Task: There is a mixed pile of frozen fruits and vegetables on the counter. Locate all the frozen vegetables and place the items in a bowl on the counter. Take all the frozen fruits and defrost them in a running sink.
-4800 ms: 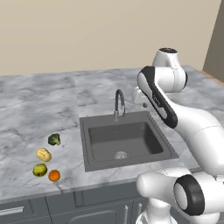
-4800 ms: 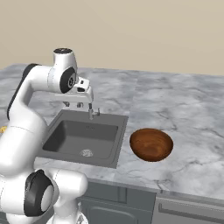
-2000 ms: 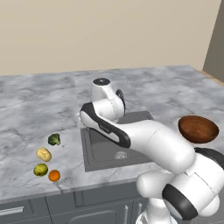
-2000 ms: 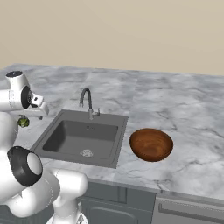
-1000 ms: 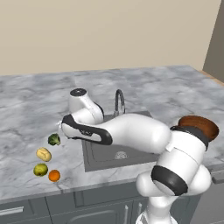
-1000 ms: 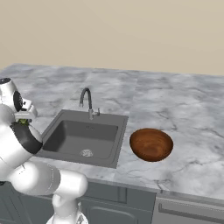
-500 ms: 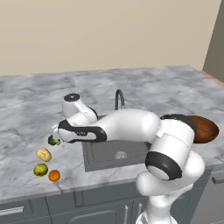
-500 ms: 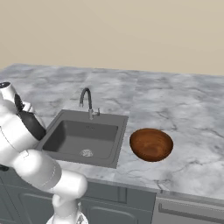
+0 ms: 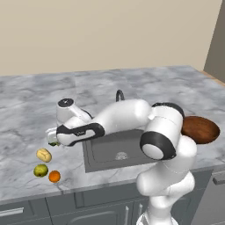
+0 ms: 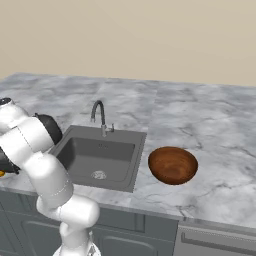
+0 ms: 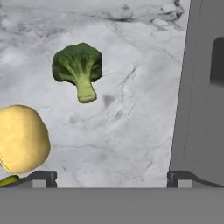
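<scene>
Your tool (image 11: 109, 177) hangs wide open, holding nothing, over the surface (image 11: 131, 109); the broccoli (image 11: 78, 69) and potato (image 11: 21, 138) lie just ahead.

The table (image 11: 127, 109) looks like polished stone, grey-white with darker marbled veins, smooth with a soft sheen. Ahead of the dark matt fingers (image 11: 41, 177), the broccoli floret (image 11: 78, 68) has a rough, bumpy green crown and a paler smooth stalk. Just beside one finger, the potato (image 11: 19, 138) shows a smooth, matt yellow-tan skin. Toward the other finger, the sink (image 11: 201, 87) is plain matt dark grey. The bowl (image 10: 172, 165) has a glossy reddish-brown, wood-like finish, and the faucet (image 10: 100, 115) looks like grey metal.
</scene>
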